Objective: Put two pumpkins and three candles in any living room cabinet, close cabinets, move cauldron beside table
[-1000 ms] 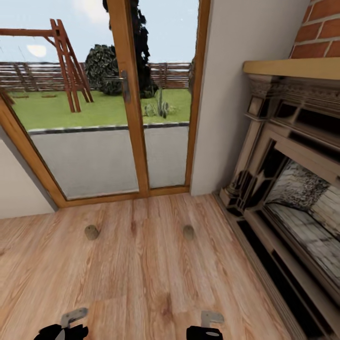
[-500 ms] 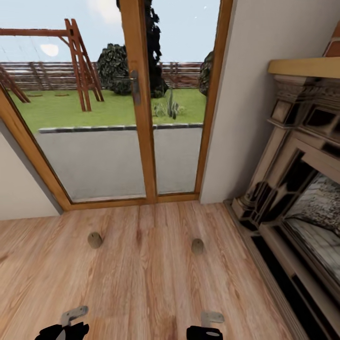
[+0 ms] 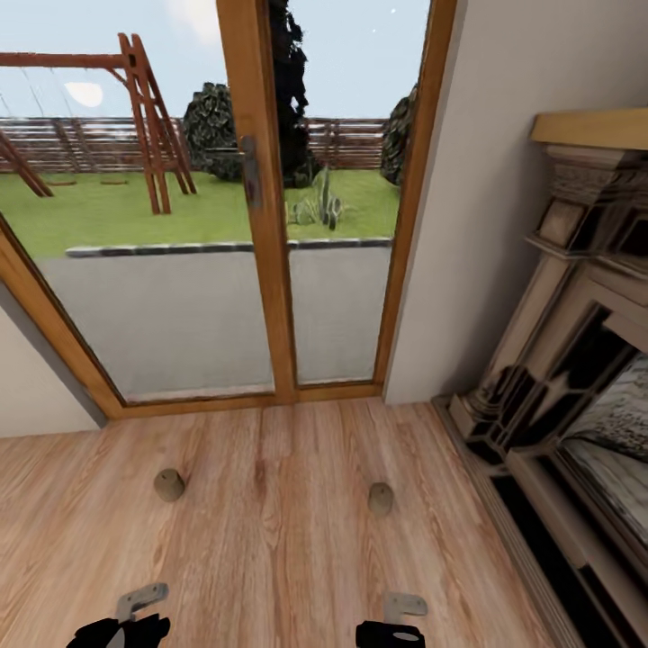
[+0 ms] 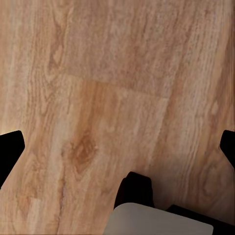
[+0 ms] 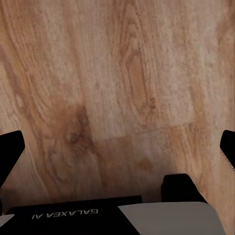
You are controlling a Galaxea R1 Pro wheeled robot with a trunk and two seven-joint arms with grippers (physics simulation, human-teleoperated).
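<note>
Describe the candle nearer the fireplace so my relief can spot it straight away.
Start at the glass patio door. On the wooden floor before it lie two small grey-beige candles. Yours is the right-hand candle, closer to the fireplace; the other candle lies further left.

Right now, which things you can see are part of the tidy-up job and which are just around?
Job things:
left candle, on the floor
right candle, on the floor
left pincer and right pincer, both open and empty

Just around:
glass door
fireplace
wooden floor
</note>
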